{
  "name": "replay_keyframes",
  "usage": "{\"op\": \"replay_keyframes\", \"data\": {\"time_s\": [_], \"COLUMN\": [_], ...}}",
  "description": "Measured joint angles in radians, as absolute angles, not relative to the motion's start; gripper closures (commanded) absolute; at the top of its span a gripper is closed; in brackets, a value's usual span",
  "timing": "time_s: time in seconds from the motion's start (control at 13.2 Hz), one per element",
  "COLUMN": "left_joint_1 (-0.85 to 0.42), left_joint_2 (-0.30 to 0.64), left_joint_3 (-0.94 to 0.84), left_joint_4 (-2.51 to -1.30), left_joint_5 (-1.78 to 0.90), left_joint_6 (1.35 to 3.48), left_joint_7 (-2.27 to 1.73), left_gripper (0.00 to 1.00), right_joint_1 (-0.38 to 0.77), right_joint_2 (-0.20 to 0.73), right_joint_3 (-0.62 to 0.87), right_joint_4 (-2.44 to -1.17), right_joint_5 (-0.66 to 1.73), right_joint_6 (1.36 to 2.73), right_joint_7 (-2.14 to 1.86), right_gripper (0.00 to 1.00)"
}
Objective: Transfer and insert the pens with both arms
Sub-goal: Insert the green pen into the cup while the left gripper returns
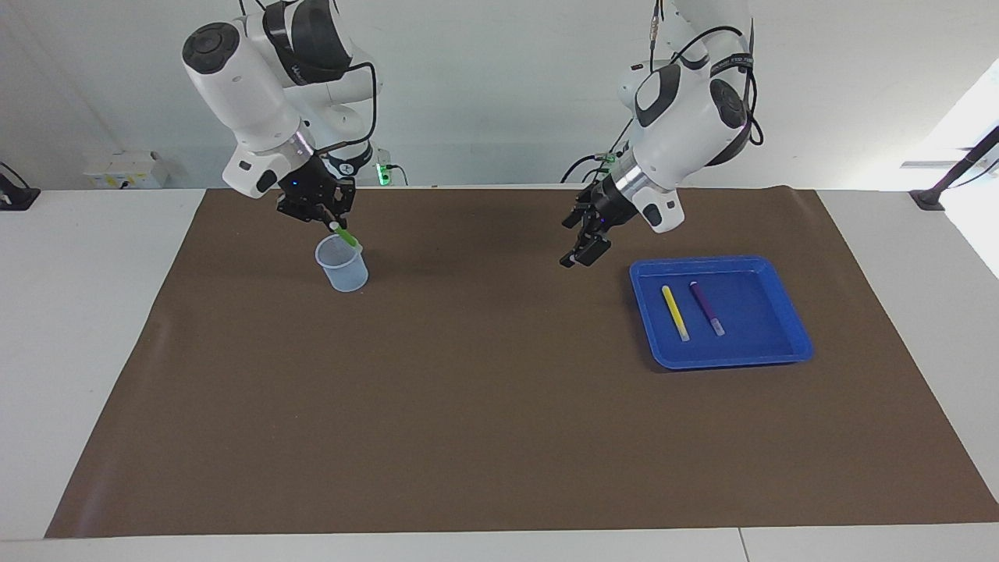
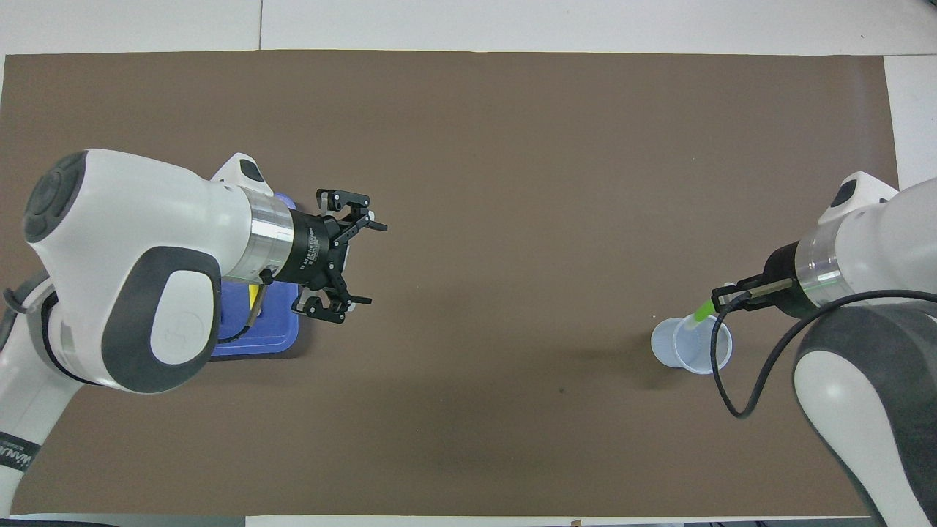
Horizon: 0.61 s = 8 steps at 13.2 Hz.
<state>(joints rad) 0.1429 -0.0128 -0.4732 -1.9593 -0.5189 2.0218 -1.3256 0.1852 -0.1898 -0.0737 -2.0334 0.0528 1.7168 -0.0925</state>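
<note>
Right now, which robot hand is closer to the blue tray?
The left one. The left gripper hangs open over the mat just beside the blue tray. The right gripper is up at the cup, holding the green pen.

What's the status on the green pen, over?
Right gripper shut on green pen, tip at cup mouth. Left gripper open, empty, beside blue tray. Yellow pen, purple pen in tray. Path clear.
</note>
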Motion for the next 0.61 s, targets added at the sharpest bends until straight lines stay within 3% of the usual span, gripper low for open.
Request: {"op": "replay_keyframes", "data": {"time_s": [0.23, 0.61], "left_joint_1": [0.283, 0.391], "left_joint_2": [-0.013, 0.012], "left_joint_3": [-0.467, -0.466], "left_joint_4": [-1.971, -2.032], "left_joint_5": [-0.470, -0.335], "left_joint_6": [1.999, 1.999], "left_joint_7": [-1.059, -0.537], "left_gripper": [0.00, 0.00], "right_joint_1": [0.165, 0.147], "right_joint_2": [-0.207, -0.201], "right_joint_3": [-0.074, -0.074], "right_joint_4": [-2.100, -2.232], "right_joint_5": [0.049, 0.048], "right_joint_6": [1.726, 1.866], "right_joint_7": [-0.106, -0.107], "right_gripper": [1.00, 1.00]}}
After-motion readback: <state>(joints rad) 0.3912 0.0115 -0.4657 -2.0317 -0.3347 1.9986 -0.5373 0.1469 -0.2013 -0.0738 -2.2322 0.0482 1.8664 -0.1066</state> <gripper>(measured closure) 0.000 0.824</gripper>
